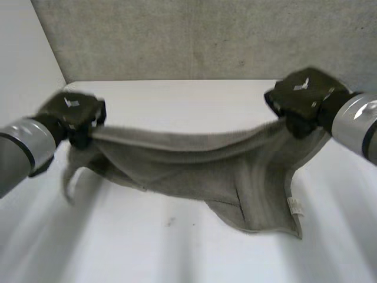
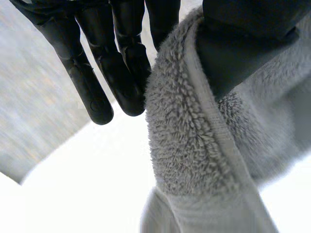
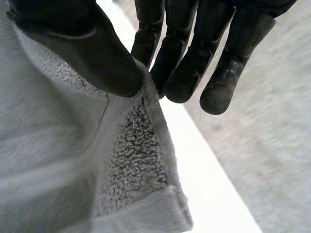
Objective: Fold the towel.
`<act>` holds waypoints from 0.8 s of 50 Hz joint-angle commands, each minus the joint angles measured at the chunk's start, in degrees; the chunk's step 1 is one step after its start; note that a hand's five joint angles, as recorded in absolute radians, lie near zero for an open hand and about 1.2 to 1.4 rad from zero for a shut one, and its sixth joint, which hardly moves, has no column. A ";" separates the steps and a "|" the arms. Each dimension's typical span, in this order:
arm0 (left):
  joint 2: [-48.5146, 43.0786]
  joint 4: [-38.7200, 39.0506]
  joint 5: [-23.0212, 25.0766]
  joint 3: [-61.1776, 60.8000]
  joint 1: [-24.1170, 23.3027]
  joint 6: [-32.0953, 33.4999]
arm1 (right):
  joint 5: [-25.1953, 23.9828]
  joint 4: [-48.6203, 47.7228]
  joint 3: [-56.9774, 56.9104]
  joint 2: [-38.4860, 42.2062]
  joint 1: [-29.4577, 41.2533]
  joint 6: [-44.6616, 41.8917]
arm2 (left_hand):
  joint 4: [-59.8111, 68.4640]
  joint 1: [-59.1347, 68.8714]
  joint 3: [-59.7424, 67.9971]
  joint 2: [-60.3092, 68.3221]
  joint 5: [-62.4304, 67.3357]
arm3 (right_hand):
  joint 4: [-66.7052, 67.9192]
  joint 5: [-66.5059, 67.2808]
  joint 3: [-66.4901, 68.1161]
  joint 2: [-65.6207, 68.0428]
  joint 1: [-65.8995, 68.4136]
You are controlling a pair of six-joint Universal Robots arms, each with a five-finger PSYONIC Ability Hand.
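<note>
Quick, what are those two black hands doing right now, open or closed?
Left hand: closed, pinching one end of the towel.
Right hand: closed, pinching the towel's other end.

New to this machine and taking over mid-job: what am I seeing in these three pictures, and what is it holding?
This is a robot with two grey arms, each ending in a black mechanical hand. The head view looks down from behind the arms onto the white table. The two wrist views come from cameras on the wrists, looking along each palm. The left hand and the right hand each pinch one end of the upper edge of a grey terry towel, stretched between them; its middle sags and the rest hangs toward the table. Each wrist view shows the thumb pressing the cloth against the fingers.
</note>
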 commanded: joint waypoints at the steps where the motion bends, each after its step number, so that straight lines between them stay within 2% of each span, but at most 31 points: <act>1: -15.67 -2.95 -1.02 6.09 0.14 8.23 | 0.33 1.63 -5.83 11.14 0.36 -2.99 | 10.24 11.20 10.33 10.26 10.67 | 2.87 2.62 3.71 3.75 3.24; 2: -15.70 -2.95 -1.02 6.12 0.14 8.24 | 0.33 1.63 -5.85 11.17 0.36 -2.99 | 10.24 11.20 10.33 10.26 10.67 | 2.87 2.62 3.71 3.75 3.24; 5: -25.25 -2.78 -1.02 15.75 0.14 8.24 | 0.51 1.54 -13.99 19.40 0.71 -2.64 | 10.24 11.20 10.33 10.26 10.67 | 2.87 2.62 3.71 3.75 3.24; 6: -25.28 -2.78 -1.02 15.79 0.14 8.24 | 0.51 1.54 -14.02 19.43 0.72 -2.63 | 10.24 11.20 10.33 10.26 10.67 | 2.87 2.62 3.71 3.75 3.24; 8: -30.71 -2.43 -1.11 24.70 -0.12 8.07 | 0.68 1.45 -22.59 25.72 1.06 -2.63 | 10.24 11.20 10.33 10.26 10.67 | 2.87 2.62 3.71 3.75 3.24; 9: -30.73 -2.42 -1.11 24.75 -0.12 8.07 | 0.68 1.45 -22.63 25.76 1.07 -2.63 | 10.24 11.20 10.33 10.26 10.67 | 2.87 2.62 3.71 3.75 3.24; 11: -34.76 -0.85 -0.93 34.63 -0.56 8.33 | 0.95 1.28 -33.73 31.79 1.50 -2.55 | 10.24 11.20 10.33 10.26 10.67 | 2.87 2.62 3.71 3.75 3.24; 12: -34.78 -0.84 -0.93 34.68 -0.56 8.33 | 0.95 1.28 -33.80 31.82 1.51 -2.55 | 10.24 11.20 10.33 10.26 10.67 | 2.87 2.62 3.71 3.75 3.24; 13: -36.34 0.99 -0.93 39.73 -0.65 8.33 | 1.04 1.02 -40.85 34.78 1.77 -2.37 | 10.24 11.20 10.33 10.26 10.67 | 2.87 2.62 3.71 3.75 3.24; 14: -36.36 1.00 -0.93 39.78 -0.65 8.33 | 1.04 1.02 -40.92 34.81 1.77 -2.37 | 10.24 11.20 10.33 10.26 10.67 | 2.87 2.62 3.71 3.75 3.24; 16: -38.28 6.34 -1.02 49.31 -1.08 8.07 | 1.38 -1.34 -55.78 40.23 2.03 -1.67 | 10.24 11.20 10.33 10.26 10.67 | 2.87 2.62 3.71 3.75 3.24; 17: -38.29 6.36 -1.02 49.36 -1.09 8.07 | 1.39 -1.36 -55.86 40.26 2.03 -1.67 | 10.24 11.20 10.33 10.26 10.67 | 2.87 2.62 3.71 3.75 3.24; 19: -38.55 13.36 -1.72 56.36 -1.52 7.19 | 2.87 -8.00 -68.98 44.11 2.21 1.39 | 10.24 11.20 10.33 10.26 10.67 | 2.87 2.62 3.71 3.75 3.24; 20: -38.55 13.40 -1.72 56.39 -1.53 7.19 | 2.88 -8.04 -69.04 44.12 2.21 1.41 | 10.24 11.20 10.33 10.26 10.67 | 2.87 2.62 3.71 3.75 3.24; 22: -37.07 21.01 -3.64 58.50 -2.23 4.04 | 4.98 -15.12 -75.79 44.92 2.39 6.31 | 10.24 11.20 10.33 10.26 10.67 | 2.87 2.62 3.71 3.75 3.24; 28: -32.58 26.49 -4.53 56.48 -2.41 -1.86 | 5.34 -18.23 -74.67 42.02 2.39 10.64 | 10.24 11.20 10.33 10.26 10.67 | 2.87 2.62 3.71 3.75 3.24; 30: -30.22 25.71 -4.18 51.76 -2.32 -3.88 | 4.65 -16.05 -70.39 39.22 2.39 10.46 | 10.24 11.20 10.33 10.26 10.67 | 2.87 2.62 3.71 3.75 3.24; 34: -27.92 24.12 -3.83 45.67 -2.23 -3.89 | 2.88 -13.05 -64.65 36.83 2.30 10.02 | 10.24 11.20 10.33 10.26 10.67 | 2.87 2.62 3.71 3.75 3.24; 37: -25.64 21.05 -3.83 35.07 -1.88 -3.71 | -1.15 -8.32 -55.45 34.37 2.30 7.05 | 10.24 11.20 10.33 10.26 10.67 | 2.87 2.62 3.71 3.75 3.24; 40: -25.02 19.99 -3.83 30.73 -1.61 -3.54 | -1.86 -6.63 -52.25 34.02 2.39 5.72 | 10.24 11.20 10.33 10.26 10.67 | 2.87 2.62 3.71 3.75 3.24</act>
